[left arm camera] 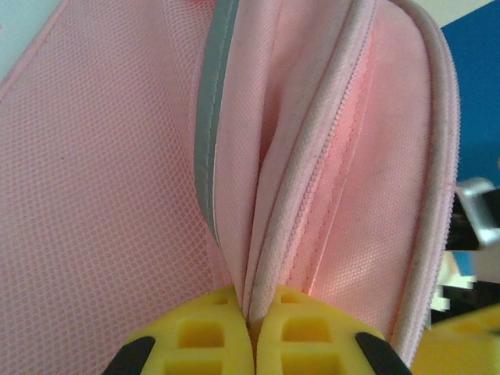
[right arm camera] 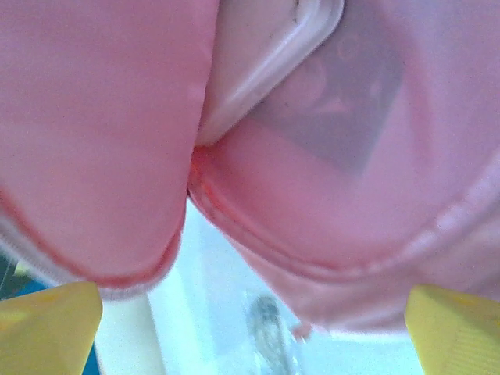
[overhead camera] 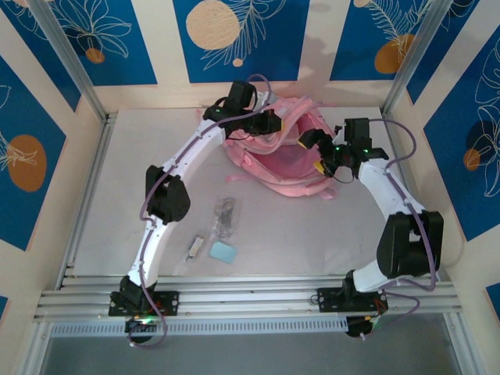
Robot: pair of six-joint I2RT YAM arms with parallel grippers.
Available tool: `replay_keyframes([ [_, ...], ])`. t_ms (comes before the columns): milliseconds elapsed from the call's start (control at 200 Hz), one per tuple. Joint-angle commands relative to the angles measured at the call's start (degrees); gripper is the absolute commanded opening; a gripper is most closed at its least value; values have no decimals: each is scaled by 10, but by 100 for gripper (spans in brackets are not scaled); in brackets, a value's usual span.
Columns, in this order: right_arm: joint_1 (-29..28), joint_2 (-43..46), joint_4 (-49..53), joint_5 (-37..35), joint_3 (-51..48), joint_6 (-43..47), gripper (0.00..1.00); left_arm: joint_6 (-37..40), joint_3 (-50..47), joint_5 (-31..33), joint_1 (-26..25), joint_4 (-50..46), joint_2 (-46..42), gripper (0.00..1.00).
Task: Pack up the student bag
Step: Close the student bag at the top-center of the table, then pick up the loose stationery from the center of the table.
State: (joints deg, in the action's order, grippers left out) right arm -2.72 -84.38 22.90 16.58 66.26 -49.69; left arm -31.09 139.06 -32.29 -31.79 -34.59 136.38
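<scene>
A: Left gripper [left arm camera: 251, 312]: fingers pressed together on a fold of the bag [left arm camera: 94, 195], beside its zip edge; clamped, then?

B: Yes; but only at the very tips, with little cloth in the bite; a harder pull could slip it free, I'd judge, and the opening would flop shut.

A: And the right gripper [right arm camera: 254, 316]?

B: Fingers wide apart, holding nothing; pink fabric lies just beyond them; closing there might catch only lining, or miss the rim.

A: Where is the bag?

B: On the table [overhead camera: 141, 180], between the two grippers; it's soft, so opposed tugs could drag it or strain a seam.

A: Anything else?

B: A clear packet [overhead camera: 226, 215] and a blue item [overhead camera: 223, 252] lie nearer the arm bases than the bag, well apart from it, unpacked; releasing the bag to fetch them risks collapse.
</scene>
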Motion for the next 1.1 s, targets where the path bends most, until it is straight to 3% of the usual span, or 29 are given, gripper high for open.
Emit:
replay_keyframes([
  [0,28,34,78,25,-32,53,99,45,-28,44,2,-31,-71,19],
  [115,56,48,54,66,-53,44,99,65,-123,83,2,-37,-137,64],
  [220,45,61,72,36,-51,60,99,93,-223,131,3,-42,-215,99],
  [400,14,74,81,1,-63,65,99,114,-392,206,5,-84,-318,100],
  [585,-49,70,62,-28,-75,58,99,88,-544,258,2,-104,-373,100],
  [865,-124,28,28,-46,-64,43,99,35,-677,304,-50,-79,-374,100],
  [1095,-152,0,14,-48,-54,38,99,16,-716,279,-66,-61,-338,100],
])
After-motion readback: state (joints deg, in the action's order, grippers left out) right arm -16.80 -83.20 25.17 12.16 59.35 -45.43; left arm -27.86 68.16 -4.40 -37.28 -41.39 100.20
